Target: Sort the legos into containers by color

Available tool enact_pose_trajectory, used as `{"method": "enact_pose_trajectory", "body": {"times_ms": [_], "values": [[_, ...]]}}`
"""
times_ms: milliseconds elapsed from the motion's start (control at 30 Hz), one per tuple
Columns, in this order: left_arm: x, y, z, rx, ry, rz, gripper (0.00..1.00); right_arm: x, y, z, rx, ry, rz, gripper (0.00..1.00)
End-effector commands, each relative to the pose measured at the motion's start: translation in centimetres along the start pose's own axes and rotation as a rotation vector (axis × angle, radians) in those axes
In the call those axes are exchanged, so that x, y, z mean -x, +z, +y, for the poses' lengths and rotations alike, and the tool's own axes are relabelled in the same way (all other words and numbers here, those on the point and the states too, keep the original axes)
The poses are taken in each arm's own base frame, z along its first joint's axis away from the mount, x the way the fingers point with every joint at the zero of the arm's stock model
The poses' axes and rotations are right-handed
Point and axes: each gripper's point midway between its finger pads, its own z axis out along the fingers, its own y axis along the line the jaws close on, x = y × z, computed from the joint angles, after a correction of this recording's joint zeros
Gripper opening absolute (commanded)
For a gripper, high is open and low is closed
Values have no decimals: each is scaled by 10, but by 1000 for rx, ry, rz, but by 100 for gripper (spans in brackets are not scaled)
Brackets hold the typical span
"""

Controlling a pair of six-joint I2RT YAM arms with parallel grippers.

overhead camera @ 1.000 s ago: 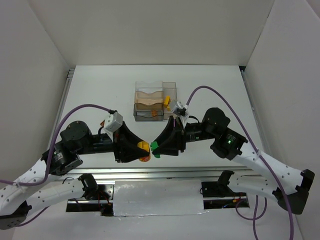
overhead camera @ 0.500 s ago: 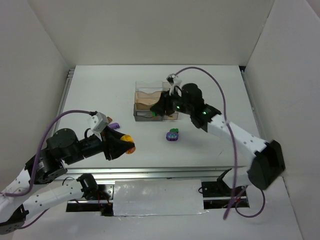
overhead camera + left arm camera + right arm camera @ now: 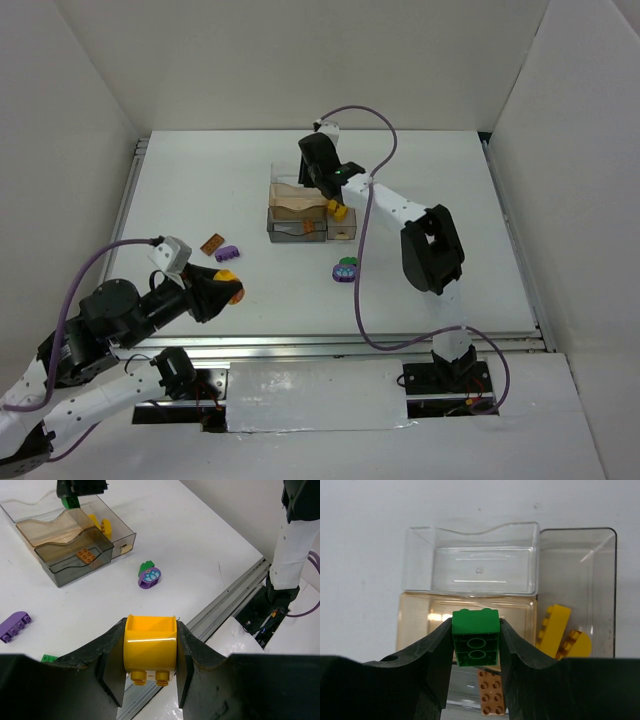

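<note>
White walls box in a white table (image 3: 450, 280). From above, the bins (image 3: 285, 228) sit mid-table. The right gripper (image 3: 322, 180) hangs over them. The left gripper (image 3: 229, 288) is held high on the left, near an orange brick (image 3: 212, 243) and a purple brick (image 3: 228, 252) lying loose. A rounded purple piece (image 3: 346, 269) lies just in front of the bins.

On the left wrist view, the fingers are clamped on a yellow brick (image 3: 150, 645), held above the table. A small green bit (image 3: 48, 658) lies near the purple brick.

On the right wrist view, the fingers pinch a green brick (image 3: 476, 637) over the tan bin (image 3: 420, 625). Two yellow bricks (image 3: 560, 630) lie in the grey bin (image 3: 600, 580) beside it, and another orange brick sits in the bin below.
</note>
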Motion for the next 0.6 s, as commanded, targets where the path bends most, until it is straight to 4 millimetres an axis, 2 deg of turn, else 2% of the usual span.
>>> {"method": "enact_pose_trajectory", "body": {"times_ms": [0, 167, 300, 333, 400, 433, 500, 567], "values": [[11, 0, 3, 13, 9, -54, 0, -2, 4, -18, -112, -7, -9, 4], [8, 5, 2, 15, 24, -29, 0, -25, 16, -22, -110, -19, 33, 11], [6, 7, 0, 8, 27, -15, 0, -32, 22, -19, -94, -37, 55, 18], [6, 7, 1, 11, 28, -15, 0, -32, 23, -20, -93, -38, 58, 31], [5, 7, 1, 12, 28, -12, 0, -33, 23, -16, -77, -39, 59, 45], [6, 8, 2, 17, 27, -13, 0, -32, 22, -16, -76, -39, 58, 55], [6, 7, 2, 15, 24, -18, 0, -31, 22, -14, -70, -41, 58, 64], [7, 7, 1, 10, 24, -18, 0, -30, 21, -13, -62, -41, 61, 68]]}}
